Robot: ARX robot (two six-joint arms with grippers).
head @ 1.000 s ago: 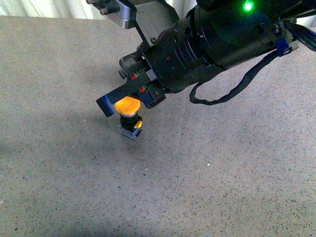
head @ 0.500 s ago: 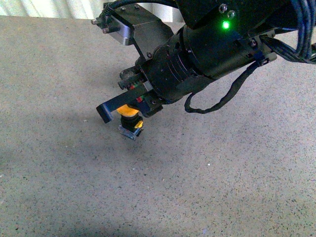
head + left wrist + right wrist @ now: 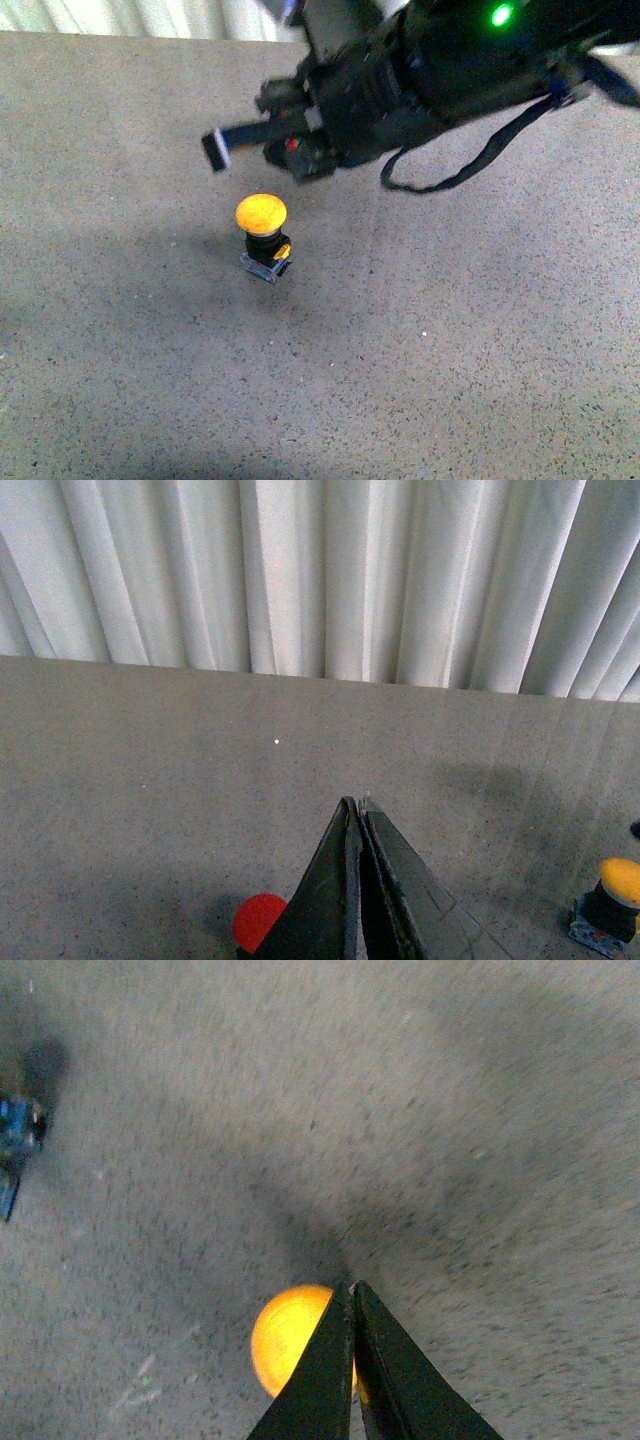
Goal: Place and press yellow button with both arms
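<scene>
My right gripper (image 3: pixel 215 150), jaws shut and empty, hovers above the yellow button (image 3: pixel 262 222), which stands upright on the table (image 3: pixel 450 350). I judge a clean press needs a straight descent onto its centre, lest it tip. My left gripper (image 3: pixel 358 805), shut too, sits well apart from the button.

Right arm (image 3: pixel 450 60) reaches in from the upper right; right claw (image 3: pixel 216 149) pinched closed, pointing left. Left claw (image 3: pixel 356 810) likewise closed.
</scene>
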